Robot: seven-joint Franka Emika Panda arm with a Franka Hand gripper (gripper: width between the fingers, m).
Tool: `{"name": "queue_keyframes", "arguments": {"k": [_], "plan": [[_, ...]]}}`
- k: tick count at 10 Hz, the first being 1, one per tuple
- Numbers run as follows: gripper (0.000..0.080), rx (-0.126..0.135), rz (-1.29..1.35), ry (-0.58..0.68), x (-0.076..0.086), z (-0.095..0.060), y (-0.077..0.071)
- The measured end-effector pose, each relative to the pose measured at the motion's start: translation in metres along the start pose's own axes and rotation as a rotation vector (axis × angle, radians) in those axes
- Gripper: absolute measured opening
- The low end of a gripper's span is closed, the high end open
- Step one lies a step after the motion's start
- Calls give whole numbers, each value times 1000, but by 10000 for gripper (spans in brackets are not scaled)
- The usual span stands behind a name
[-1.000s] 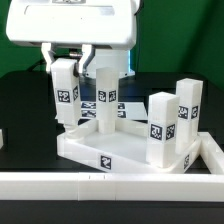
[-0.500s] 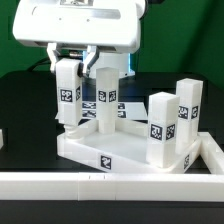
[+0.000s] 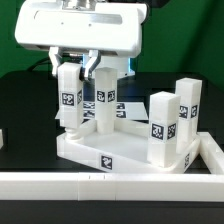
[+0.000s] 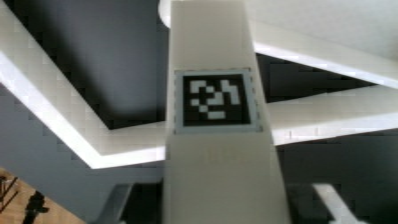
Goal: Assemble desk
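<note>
The desk slab [image 3: 110, 152] is white with a raised rim and lies in the middle of the exterior view. Three white tagged legs stand upright on it: one at the back [image 3: 106, 98] and two toward the exterior view's right [image 3: 160, 126] [image 3: 188, 108]. My gripper [image 3: 72, 66] is shut on a fourth leg [image 3: 68, 100] and holds it upright at the slab's corner on the exterior view's left, its lower end at the rim. In the wrist view this leg [image 4: 219, 100] fills the middle between the fingers [image 4: 134, 205], with the slab's rim [image 4: 71, 112] beneath.
A long white rail [image 3: 90, 185] runs along the front and turns up the exterior view's right side [image 3: 214, 150]. The marker board [image 3: 128, 108] lies on the black table behind the slab. A small white part [image 3: 2, 140] shows at the exterior view's left edge.
My gripper has come down a little and slightly toward the exterior view's right with the leg in it. The leg's lower end now sits at the slab's corner. The other legs have not moved.
</note>
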State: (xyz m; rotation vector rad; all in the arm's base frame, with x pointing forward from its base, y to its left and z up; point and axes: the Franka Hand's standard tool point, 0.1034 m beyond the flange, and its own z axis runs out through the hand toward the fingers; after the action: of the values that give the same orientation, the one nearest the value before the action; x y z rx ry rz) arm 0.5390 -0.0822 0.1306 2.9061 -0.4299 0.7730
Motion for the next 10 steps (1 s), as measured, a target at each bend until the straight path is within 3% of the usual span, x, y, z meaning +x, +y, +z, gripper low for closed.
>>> {"name": "queue_keyframes", "arguments": {"k": [4,10], "plan": [[290,-6,-15,-18,-10,9,-3],[290,-24,-37,55,-6,12,-5]]}}
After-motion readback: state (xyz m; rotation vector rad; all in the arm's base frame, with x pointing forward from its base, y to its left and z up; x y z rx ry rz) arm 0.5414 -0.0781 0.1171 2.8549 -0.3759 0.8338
